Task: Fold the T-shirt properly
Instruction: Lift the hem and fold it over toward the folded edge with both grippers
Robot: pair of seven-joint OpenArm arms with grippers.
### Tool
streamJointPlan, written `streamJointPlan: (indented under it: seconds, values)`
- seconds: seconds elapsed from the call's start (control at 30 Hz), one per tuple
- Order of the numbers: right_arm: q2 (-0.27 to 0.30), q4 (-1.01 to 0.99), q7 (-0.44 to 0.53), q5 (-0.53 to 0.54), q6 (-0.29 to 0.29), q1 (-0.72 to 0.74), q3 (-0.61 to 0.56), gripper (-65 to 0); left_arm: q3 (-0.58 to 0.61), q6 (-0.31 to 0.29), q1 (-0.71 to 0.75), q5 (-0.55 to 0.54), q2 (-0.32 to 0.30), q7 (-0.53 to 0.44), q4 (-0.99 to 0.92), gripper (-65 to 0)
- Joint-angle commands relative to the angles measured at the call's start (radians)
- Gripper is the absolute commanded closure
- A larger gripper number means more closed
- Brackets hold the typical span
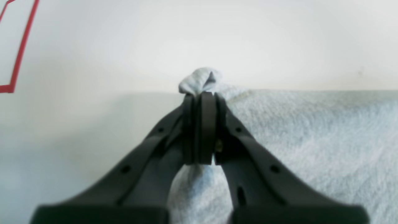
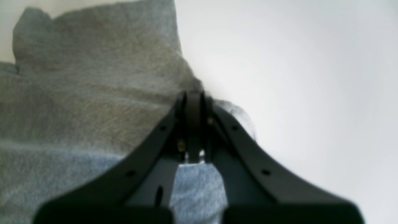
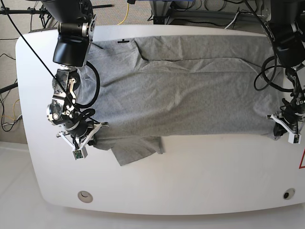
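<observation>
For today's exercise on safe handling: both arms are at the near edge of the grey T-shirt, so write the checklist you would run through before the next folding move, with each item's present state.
1. Left gripper shut on the T-shirt: ok, cloth bunches past its tips.
2. Right gripper shut on the shirt: ok.
3. Both grips on the same near edge: ok in the base view.
4. Cloth between the grips flat: ok, only light creases.
5. Sleeve tucked in: not ok, it sticks out toward the near table edge.
6. Layers caught in each grip: cannot tell.
</observation>
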Motion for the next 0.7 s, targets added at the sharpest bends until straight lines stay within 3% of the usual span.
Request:
streamJointPlan:
  seconds: [0.0,0.33,0.67]
  values:
    - [0.013,0.037,-0.001,0.007,0.001,0.019,0.005,0.0,-0.008,0.0,-0.003,-0.014,-0.023,-0.011,0.057,0.0]
    - [0.015,0.297,-0.183,0.002,0.003,-0.098,0.007,0.0,-0.07,-0.06,0.203,-0.036,-0.019,0.167,0.417,0.0]
    - [0.018,0.369,-0.195,0.011,0.007,-0.164,0.011,0.0,-0.082,-0.062,0.273,-0.04,-0.02,0.183,0.502,0.0]
